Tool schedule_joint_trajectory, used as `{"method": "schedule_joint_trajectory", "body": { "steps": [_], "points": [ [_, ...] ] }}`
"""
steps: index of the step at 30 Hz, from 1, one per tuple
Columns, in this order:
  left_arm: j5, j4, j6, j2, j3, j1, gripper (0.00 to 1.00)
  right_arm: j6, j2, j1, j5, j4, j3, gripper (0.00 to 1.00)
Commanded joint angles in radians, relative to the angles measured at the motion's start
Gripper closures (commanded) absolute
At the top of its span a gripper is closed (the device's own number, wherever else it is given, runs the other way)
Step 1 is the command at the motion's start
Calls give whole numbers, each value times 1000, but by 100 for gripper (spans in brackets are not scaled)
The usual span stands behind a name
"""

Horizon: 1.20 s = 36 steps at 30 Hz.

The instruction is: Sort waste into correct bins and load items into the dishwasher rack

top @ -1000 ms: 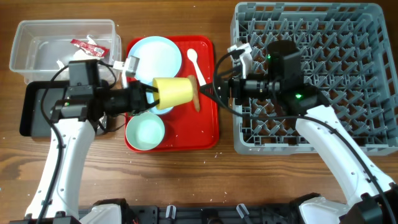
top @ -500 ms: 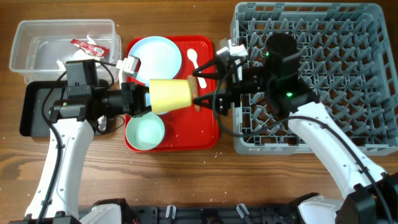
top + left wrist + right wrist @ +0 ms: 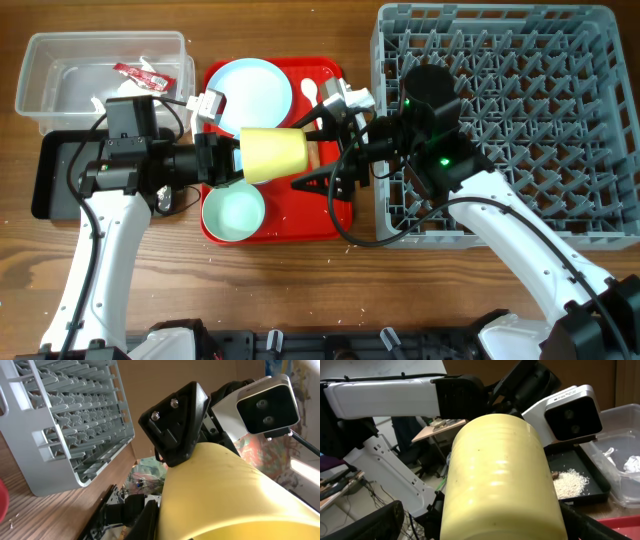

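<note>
**My left end effector (image 3: 237,158) pinches the small yellow cup (image 3: 275,153)**

I hold the cup on its side in the air above the red tray (image 3: 335,215), just past the pale green bowl (image 3: 233,212). My right end effector (image 3: 318,155) is spread wide, one finger on each side of the cup's free end.

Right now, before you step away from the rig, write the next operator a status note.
Left gripper: shut on the yellow cup, held on its side above the red tray.
Right gripper: open, fingers either side of the cup's far end, not closed on it.
Done: wrapper in the clear tub; rice crumbs in the black tray.
Left: plate, green bowl and spoon lie on the red tray; no dish visible in the rack. A cup handover looks likely next.
</note>
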<state>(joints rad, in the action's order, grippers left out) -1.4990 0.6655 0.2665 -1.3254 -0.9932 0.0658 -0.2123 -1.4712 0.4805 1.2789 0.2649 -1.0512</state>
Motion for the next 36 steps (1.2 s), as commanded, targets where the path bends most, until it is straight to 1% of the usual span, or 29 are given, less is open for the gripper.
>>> {"method": "schedule_joint_trajectory", "body": {
  "steps": [1, 4, 5, 11, 12, 14, 16, 18, 19, 23, 28, 30, 34, 36],
  "points": [
    [-29, -3, -25, 7, -15, -3, 96, 2, -11, 5, 27, 11, -3, 9],
    [-26, -3, -25, 7, -15, -3, 96, 3, -11, 5, 27, 13, -3, 17],
    [-26, -3, -27, 7, -15, -3, 96, 3, -11, 5, 27, 16, -3, 22],
    [-6, -3, -28, 7, -15, -3, 96, 3, -11, 39, 39, 63, -3, 40],
    [-3, -3, -27, 7, -15, -3, 96, 3, -11, 43, 39, 66, -3, 44],
    [-3, -3, -28, 7, -15, -3, 94, 3, -11, 47, 39, 65, -3, 49],
    [3, -3, -27, 7, -15, -3, 78, 3, -11, 47, 43, 64, -3, 50],
    [9, -3, -28, 7, -15, -3, 67, 7, -11, 44, 46, 64, -3, 52],
    [9, -3, -28, 7, -15, -3, 58, 10, -11, 39, 47, 63, -3, 54],
    [24, -3, -27, 7, -15, -3, 44, 10, -11, -14, 89, 59, -3, 55],
    [31, -3, -27, 7, -15, -3, 39, 27, -11, -129, 117, 7, -3, 55],
    [44, -3, -27, 7, -15, -3, 37, 56, -11, -181, 116, -49, -3, 55],
    [113, -2, -27, 7, -15, -3, 37, 50, -11, -284, 79, -153, -3, 55],
    [163, -2, -27, 7, -15, -3, 37, 38, -10, -336, -10, -266, -3, 60]
  ]
}}
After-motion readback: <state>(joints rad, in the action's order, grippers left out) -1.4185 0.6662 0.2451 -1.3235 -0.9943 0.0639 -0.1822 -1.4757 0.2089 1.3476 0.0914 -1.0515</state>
